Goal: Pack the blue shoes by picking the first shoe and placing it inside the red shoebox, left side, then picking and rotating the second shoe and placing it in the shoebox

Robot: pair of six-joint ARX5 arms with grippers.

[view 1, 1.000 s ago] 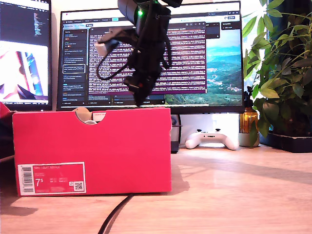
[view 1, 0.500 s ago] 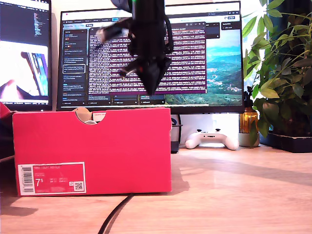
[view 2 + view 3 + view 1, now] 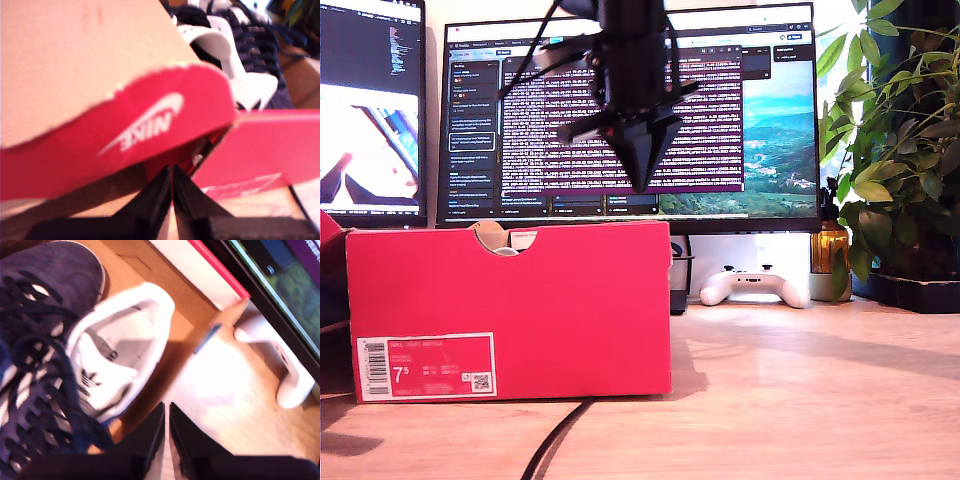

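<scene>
first claw (image 3: 171,192): my first gripper, tips pressed together, nothing between them, close to the box's red flap
second claw (image 3: 166,427): my second gripper, tips closed, empty, hanging above the box interior
red shoebox (image 3: 510,300): on the bench (image 3: 800,400), near its front edge
blue shoes (image 3: 45,375): inside the box, white lining up; laces dark
white game controller (image 3: 755,285): near the bench's rear edge

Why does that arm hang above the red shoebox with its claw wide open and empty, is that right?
Nearly. My second gripper hangs above the red shoebox empty, but its jaws are closed, not wide open. The second wrist view shows the two fingers pressed together, with a blue shoe below in the box.
</scene>
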